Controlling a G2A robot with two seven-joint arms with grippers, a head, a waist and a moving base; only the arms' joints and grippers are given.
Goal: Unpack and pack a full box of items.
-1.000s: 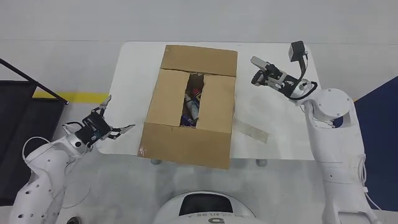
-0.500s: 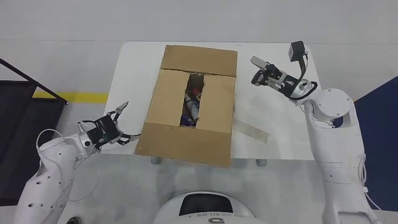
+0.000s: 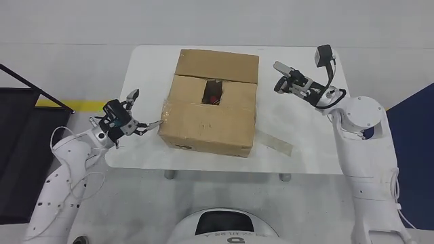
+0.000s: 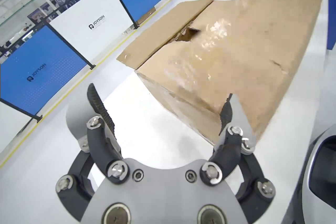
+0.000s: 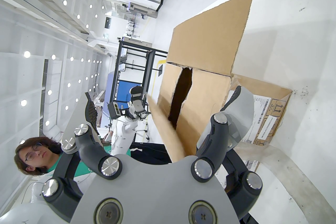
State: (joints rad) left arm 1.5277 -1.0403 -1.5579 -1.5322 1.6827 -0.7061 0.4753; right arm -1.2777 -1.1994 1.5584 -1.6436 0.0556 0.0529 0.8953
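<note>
A brown cardboard box (image 3: pixel 210 118) stands in the middle of the white table (image 3: pixel 142 74). Its near flap lies folded over the top, and its far flap (image 3: pixel 220 64) lies spread outward. A small gap (image 3: pixel 212 93) between the flaps shows a reddish item inside. My left gripper (image 3: pixel 144 110) is open at the box's near left corner, with one fingertip (image 4: pixel 226 112) against the folded flap's edge (image 4: pixel 223 57). My right gripper (image 3: pixel 277 76) is open above the table to the right of the box (image 5: pixel 204 51), with nothing between its fingers.
A loose strip of clear tape (image 3: pixel 274 144) lies on the table right of the box, seen also as the tape strip (image 5: pixel 288 170) in the right wrist view. Bare table lies left of the box. A dark frame (image 3: pixel 20 108) stands beside the table's left end.
My left arm moved from the table's left edge to the box's near left corner. The near flap, spread outward before, now lies folded over the opening. The right arm has kept still.
</note>
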